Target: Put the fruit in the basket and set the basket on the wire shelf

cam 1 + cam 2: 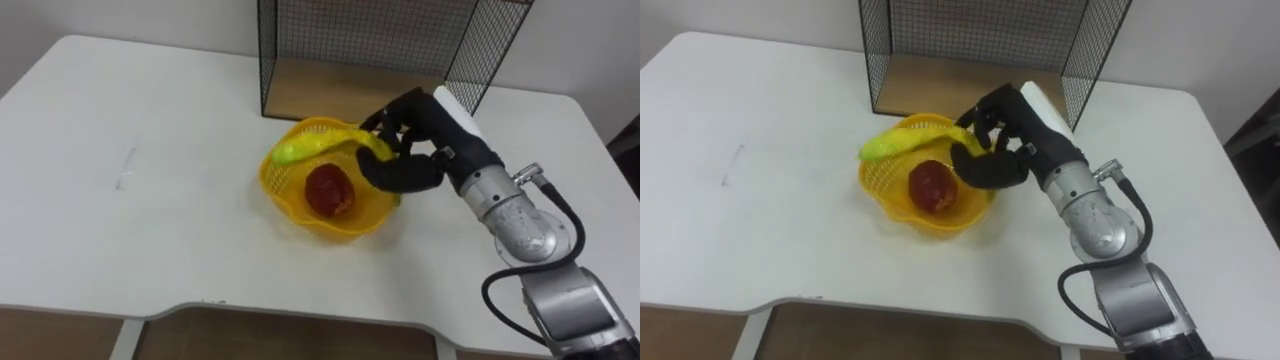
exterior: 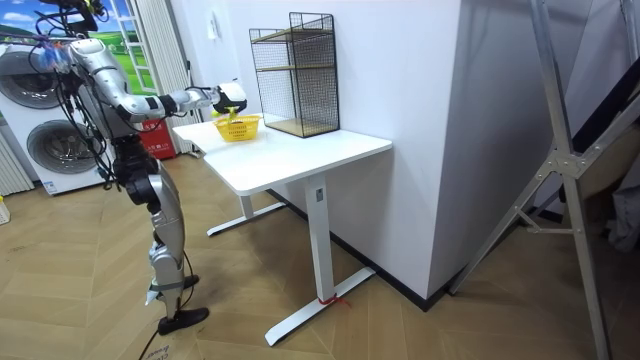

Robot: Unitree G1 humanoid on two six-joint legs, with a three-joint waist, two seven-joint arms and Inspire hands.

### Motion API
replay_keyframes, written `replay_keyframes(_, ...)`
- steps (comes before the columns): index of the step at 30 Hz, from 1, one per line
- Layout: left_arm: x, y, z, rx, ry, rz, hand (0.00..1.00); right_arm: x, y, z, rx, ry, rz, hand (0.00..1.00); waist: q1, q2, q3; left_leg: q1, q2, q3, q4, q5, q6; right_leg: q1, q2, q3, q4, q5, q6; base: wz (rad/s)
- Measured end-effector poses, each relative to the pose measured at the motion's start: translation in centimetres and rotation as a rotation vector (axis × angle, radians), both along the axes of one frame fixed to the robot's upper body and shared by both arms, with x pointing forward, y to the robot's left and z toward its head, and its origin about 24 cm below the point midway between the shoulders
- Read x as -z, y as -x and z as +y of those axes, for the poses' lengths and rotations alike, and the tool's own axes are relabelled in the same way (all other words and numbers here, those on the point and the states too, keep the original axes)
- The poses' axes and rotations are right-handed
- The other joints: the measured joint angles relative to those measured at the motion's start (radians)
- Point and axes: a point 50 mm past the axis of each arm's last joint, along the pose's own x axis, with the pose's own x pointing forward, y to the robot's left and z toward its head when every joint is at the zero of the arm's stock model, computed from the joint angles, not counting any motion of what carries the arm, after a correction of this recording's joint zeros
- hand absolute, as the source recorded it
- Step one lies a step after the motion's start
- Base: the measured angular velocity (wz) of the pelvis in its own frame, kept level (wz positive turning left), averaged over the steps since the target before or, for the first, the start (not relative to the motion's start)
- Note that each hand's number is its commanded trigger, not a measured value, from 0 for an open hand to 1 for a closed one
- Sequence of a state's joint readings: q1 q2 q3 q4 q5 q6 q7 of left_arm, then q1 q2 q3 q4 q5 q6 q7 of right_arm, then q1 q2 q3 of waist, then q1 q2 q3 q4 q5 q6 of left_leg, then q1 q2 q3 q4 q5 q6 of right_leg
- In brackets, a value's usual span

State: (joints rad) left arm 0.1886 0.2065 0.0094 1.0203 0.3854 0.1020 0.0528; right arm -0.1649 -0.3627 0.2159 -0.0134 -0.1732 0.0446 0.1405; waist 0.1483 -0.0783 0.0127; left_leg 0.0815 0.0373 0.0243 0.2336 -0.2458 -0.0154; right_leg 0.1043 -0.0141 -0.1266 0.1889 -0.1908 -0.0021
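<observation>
The white table [image 1: 130, 200] carries all items. The right hand [image 1: 420, 150] reaches in from the lower right, its fingers curled round one end of a yellow-green banana [image 1: 310, 148]. The banana is held above the yellow basket [image 1: 350, 222], stretching across its far rim towards the left. A red apple [image 1: 330, 190] lies inside the basket, just beside the hand. The wire shelf [image 1: 370, 40] stands directly behind the basket, near its far rim, with its open side facing the robot.
</observation>
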Motion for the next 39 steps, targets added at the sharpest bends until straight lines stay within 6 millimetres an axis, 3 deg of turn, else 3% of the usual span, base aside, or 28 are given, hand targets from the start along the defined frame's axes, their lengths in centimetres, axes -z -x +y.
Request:
replay_keyframes(34,-0.11,-0.26,-0.03,0.004,0.0,-0.015,0.0,0.24,0.09,0.18,-0.046,0.008,0.038,0.0,-0.003,0.001,-0.0015,0.002,0.0,0.001,0.002,0.0,0.0,0.007,0.0,-0.001,-0.001,0.0,0.0,0.0)
replay_keyframes(39,-0.11,-0.28,-0.06,0.004,0.001,-0.015,0.0,0.22,0.08,0.16,-0.043,0.005,0.036,0.0,-0.007,0.0,-0.0063,0.0,0.0,-0.001,0.002,0.0,0.0,0.007,0.0,-0.003,-0.001,0.0,0.0,0.0)
